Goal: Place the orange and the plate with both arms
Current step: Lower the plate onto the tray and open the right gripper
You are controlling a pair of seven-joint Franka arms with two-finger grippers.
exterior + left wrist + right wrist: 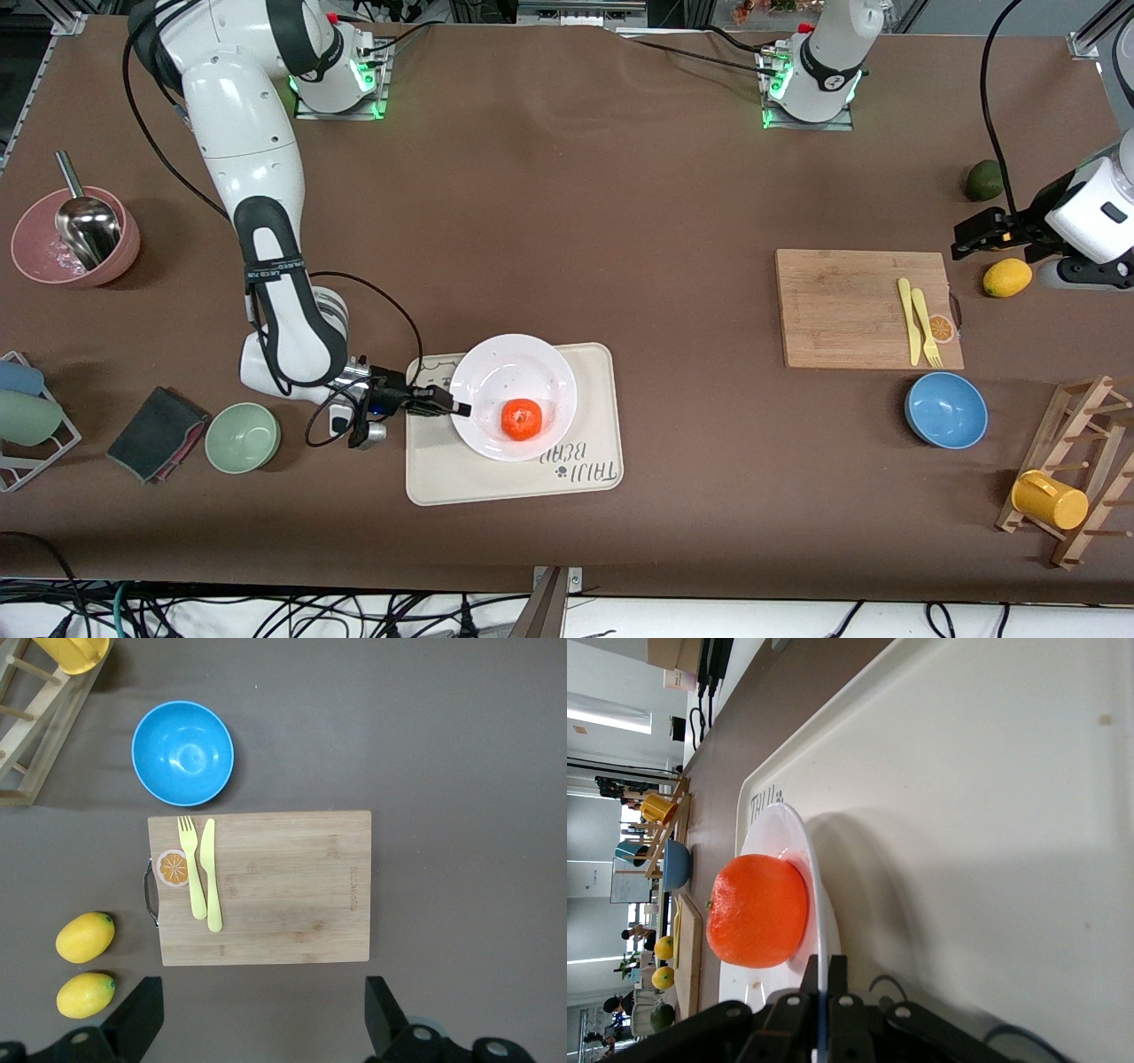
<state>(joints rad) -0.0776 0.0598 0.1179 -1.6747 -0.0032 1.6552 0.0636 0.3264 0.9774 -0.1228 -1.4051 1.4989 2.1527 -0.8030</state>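
You see the right gripper pinching the plate rim, lower centre; the orange sits on it. The left gripper waits at right edge, fingers apart

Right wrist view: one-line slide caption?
Right gripper pinches the plate rim; orange sits on plate, over the tray.

- Left gripper: only two dark fingertips show; the body is cut off by the frame edge.
- Plate: seen edge-on, its rim vanishes between the right gripper's closed jaws.
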